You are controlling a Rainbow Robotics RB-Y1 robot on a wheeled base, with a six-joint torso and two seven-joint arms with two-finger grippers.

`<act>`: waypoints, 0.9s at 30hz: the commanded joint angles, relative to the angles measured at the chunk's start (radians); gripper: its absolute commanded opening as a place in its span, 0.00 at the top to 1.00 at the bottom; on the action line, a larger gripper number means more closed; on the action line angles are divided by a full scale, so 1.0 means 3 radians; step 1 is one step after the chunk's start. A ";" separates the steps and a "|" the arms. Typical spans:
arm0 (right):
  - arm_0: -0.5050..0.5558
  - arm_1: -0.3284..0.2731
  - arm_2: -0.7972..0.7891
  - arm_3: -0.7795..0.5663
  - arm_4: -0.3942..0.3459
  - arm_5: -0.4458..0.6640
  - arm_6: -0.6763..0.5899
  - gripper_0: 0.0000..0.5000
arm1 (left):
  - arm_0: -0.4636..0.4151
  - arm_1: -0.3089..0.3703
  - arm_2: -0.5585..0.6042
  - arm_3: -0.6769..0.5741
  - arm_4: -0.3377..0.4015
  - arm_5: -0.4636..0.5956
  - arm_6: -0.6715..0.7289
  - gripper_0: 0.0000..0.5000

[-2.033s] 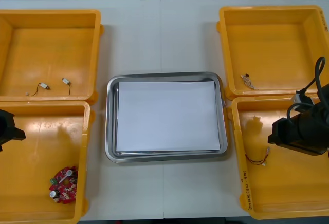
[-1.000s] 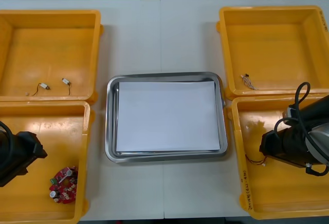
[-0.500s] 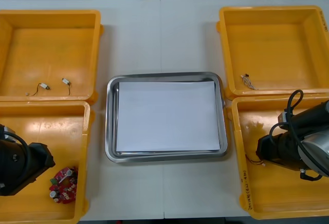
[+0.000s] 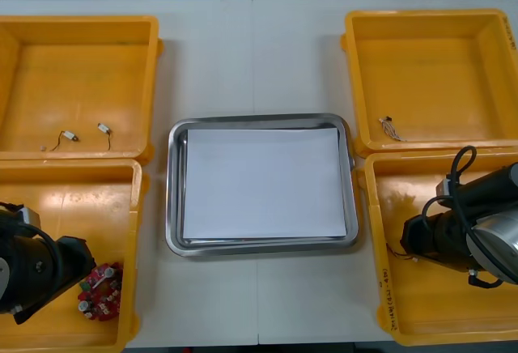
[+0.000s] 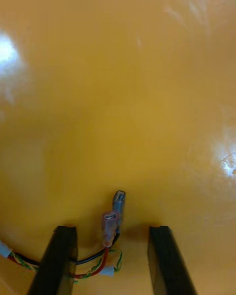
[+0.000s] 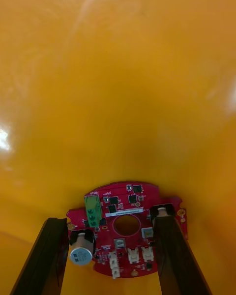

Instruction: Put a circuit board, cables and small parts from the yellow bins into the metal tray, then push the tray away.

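Observation:
A round red circuit board (image 4: 101, 291) lies in the near left yellow bin (image 4: 73, 199). My left gripper (image 4: 79, 270) is right beside it. In the left wrist view that gripper (image 6: 110, 214) is open, and its fingers (image 6: 46, 255) straddle the circuit board (image 6: 125, 228). A red and yellow cable (image 4: 398, 252) lies in the near right yellow bin (image 4: 453, 312), at my right gripper (image 4: 411, 241). In the right wrist view this gripper (image 5: 112, 227) is open, with the cable's connector ends (image 5: 114, 215) between its fingers (image 5: 160, 255). The metal tray (image 4: 172, 207) in the middle is white inside.
The far left yellow bin (image 4: 81, 25) holds two small metal parts (image 4: 70, 136) with thin wires. In the far right yellow bin (image 4: 429, 17) a short cable (image 4: 390, 128) lies near the front left corner. Bare table runs beyond the tray.
My left gripper has moved right and down to the circuit board. My right gripper has lowered and shifted slightly left over the red and yellow cable.

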 commanded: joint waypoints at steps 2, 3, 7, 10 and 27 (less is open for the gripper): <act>0.0070 -0.0111 0.0043 0.0050 0.0013 -0.0105 -0.0123 0.69 | 0.0093 -0.0044 -0.0093 0.0090 -0.0072 -0.0112 -0.0047 0.00; 0.0064 -0.0111 0.0043 0.0066 0.0018 -0.0125 -0.0118 0.79 | 0.0088 -0.0044 -0.0119 0.0121 -0.0082 -0.0143 -0.0062 0.00; 0.0070 -0.0116 0.0043 0.0066 0.0039 -0.0125 -0.0118 1.00 | 0.0093 -0.0044 -0.0139 0.0188 -0.0097 -0.0209 -0.0093 0.00; 0.0064 -0.0116 0.0043 0.0071 0.0044 -0.0125 -0.0113 1.00 | 0.0093 -0.0044 -0.0145 0.0218 -0.0097 -0.0230 -0.0113 0.00; 0.0059 -0.0305 -0.0602 -0.0154 -0.0375 0.0299 0.0465 1.00 | 0.0216 -0.0044 -0.0175 0.0326 -0.0041 -0.0444 -0.0215 0.00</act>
